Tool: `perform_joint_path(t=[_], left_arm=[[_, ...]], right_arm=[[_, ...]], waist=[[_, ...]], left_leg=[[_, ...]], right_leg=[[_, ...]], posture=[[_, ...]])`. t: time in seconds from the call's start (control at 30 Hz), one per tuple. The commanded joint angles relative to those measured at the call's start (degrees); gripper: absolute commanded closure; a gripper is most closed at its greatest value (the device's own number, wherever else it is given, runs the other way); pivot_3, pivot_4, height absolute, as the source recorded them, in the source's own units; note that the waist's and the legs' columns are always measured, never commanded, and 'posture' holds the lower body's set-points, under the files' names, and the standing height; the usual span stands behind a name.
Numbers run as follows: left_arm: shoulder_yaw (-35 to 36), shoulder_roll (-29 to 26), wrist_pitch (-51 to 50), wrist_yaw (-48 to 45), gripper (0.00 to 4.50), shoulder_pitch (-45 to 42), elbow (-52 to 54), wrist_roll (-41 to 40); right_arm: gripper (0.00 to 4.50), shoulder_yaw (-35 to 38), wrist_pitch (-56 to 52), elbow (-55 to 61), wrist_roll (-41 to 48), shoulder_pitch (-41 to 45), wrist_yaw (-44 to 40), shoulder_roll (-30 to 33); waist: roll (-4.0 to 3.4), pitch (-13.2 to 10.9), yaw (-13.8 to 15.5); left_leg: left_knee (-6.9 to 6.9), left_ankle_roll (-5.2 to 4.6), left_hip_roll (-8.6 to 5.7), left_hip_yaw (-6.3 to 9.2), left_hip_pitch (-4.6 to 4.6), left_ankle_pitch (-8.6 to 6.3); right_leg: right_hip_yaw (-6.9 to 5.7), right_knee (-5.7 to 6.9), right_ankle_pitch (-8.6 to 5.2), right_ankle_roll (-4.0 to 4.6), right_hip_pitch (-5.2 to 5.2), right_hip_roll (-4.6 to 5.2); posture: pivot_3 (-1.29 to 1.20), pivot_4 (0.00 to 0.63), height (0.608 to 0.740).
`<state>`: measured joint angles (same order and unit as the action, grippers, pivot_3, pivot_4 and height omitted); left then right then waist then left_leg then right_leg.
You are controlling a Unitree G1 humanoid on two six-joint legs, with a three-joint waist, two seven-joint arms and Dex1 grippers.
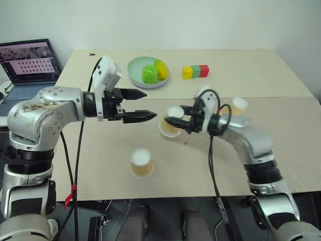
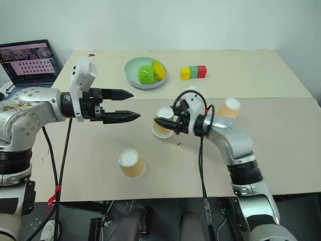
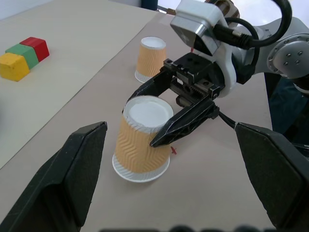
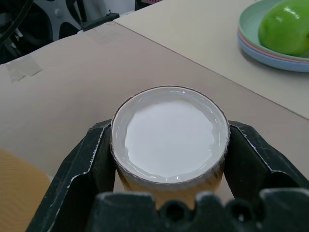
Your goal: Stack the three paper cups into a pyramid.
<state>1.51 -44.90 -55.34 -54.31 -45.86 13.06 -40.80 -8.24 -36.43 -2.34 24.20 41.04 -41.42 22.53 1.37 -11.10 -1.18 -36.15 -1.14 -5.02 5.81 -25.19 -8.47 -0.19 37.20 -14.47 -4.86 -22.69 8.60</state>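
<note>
Cups for the pyramid sit inverted and apart: one (image 1: pixel 170 125) mid-bench clenched in the right gripper (image 1: pixel 173 120), one (image 1: pixel 238 106) behind that arm, one (image 1: pixel 141 163) near the front edge. Left gripper (image 1: pixel 143 105) gapes empty. A high pinch could tip the held cup.

- The held cup (image 4: pixel 169 140) showed its white base, but its upper sides were covered by the right gripper (image 4: pixel 169 159) (black fingers on both flanks).
- The far cup (image 1: pixel 238 106) sat half hidden behind the right arm.
- The laptop (image 1: pixel 27 70) was cut off by the head view's left edge, its screen content too small to read.
- The pale green bowl (image 4: pixel 270 48) ran off the right wrist view's edge.
</note>
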Motion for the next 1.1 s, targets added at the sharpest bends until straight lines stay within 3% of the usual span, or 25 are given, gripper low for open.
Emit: perform_joint_path(t=[0.03, 0.3, 0.37, 0.43, 0.53, 0.63, 0.83, 0.93, 1.1], left_arm=[[2.8, -0.5, -0.5, 1.3, 0.00, 0.2, 2.9, -1.5], [3.8, -0.7, -1.3, 3.0, 0.00, 1.4, 4.2, -2.9], [3.9, -0.8, -1.3, 3.2, 0.00, 1.5, 4.2, -3.1], [3.9, -0.8, -1.1, 3.2, 0.00, 1.6, 4.1, -3.2], [3.6, -0.8, -0.7, 3.0, 0.00, 1.7, 3.6, -2.9], [3.1, -0.4, -0.5, 2.7, 0.00, 1.7, 3.2, -2.8], [2.2, 0.7, -0.2, 2.5, 0.00, 1.7, 2.8, -2.6], [1.8, 1.3, 0.1, 2.4, 0.00, 1.3, 2.2, -2.3], [0.6, 2.7, 1.0, 1.9, 0.00, 0.6, 1.0, -1.7]], right_arm=[[1.61, -0.3, 5.9, -9.2, -2.7, 3.4, -1.3, -3.1], [1.61, -2.0, 15.0, -22.6, -8.8, 7.9, -3.9, -7.4], [0.64, -1.6, 15.4, -23.5, -9.1, 8.2, -4.4, -7.8], [0.13, -1.2, 15.5, -23.4, -9.6, 8.2, -4.3, -7.9], [0.06, 1.0, 12.3, -20.3, -7.5, 7.5, -4.5, -7.6], [0.06, 9.0, 0.9, -13.6, 3.9, 6.8, -5.6, -7.5], [0.06, 23.6, -10.0, 2.7, 18.4, -0.1, -5.1, 1.4], [0.06, 26.8, -10.5, 7.6, 17.1, -6.4, -3.4, 7.8], [0.06, 28.5, -7.2, 11.8, 5.8, -22.1, 3.0, 19.2]], waist=[[0.00, 0.0, -0.1], [0.00, 0.0, -1.0], [0.00, 0.0, -1.3], [0.00, 0.0, -1.3], [0.00, 0.0, -1.4], [0.00, 0.0, -1.3], [0.00, 0.0, -0.8], [0.00, 0.0, 0.0], [0.03, 0.0, 0.5]], left_leg=[[0.03, 0.05, 0.00, 0.00, 0.00, 0.03], [0.14, 0.20, 0.03, -0.19, 0.00, 0.12], [0.14, 0.25, 0.04, -0.20, 0.00, 0.16], [0.14, 0.31, 0.05, -0.20, 0.01, 0.19], [0.14, 0.34, 0.04, -0.21, 0.01, 0.22], [0.14, 0.35, 0.08, -0.21, 0.01, 0.23], [0.14, 0.34, 0.13, -0.21, 0.01, 0.22], [0.14, 0.33, 0.12, -0.22, 0.01, 0.21], [0.14, 0.31, 0.08, -0.39, 0.01, 0.20]], right_leg=[[0.01, 0.00, 0.04, 0.03, -0.04, -0.02], [0.33, 0.38, 0.07, 0.07, -0.41, -0.12], [0.37, 0.46, 0.07, 0.07, -0.45, -0.15], [0.40, 0.55, 0.07, 0.08, -0.48, -0.17], [0.48, 0.71, 0.07, 0.08, -0.59, -0.19], [0.51, 0.74, 0.07, 0.08, -0.61, -0.20], [0.51, 0.71, 0.07, 0.07, -0.58, -0.19], [0.51, 0.66, 0.06, 0.06, -0.56, -0.18], [0.57, 0.63, 0.05, 0.07, -0.55, -0.18]], posture=[[0.00, 0.150, 0.740], [0.00, 0.150, 0.740], [0.00, 0.150, 0.740], [0.00, 0.150, 0.740], [0.00, 0.150, 0.740], [0.00, 0.150, 0.740], [0.00, 0.150, 0.740], [0.00, 0.150, 0.740], [0.00, 0.150, 0.740]])
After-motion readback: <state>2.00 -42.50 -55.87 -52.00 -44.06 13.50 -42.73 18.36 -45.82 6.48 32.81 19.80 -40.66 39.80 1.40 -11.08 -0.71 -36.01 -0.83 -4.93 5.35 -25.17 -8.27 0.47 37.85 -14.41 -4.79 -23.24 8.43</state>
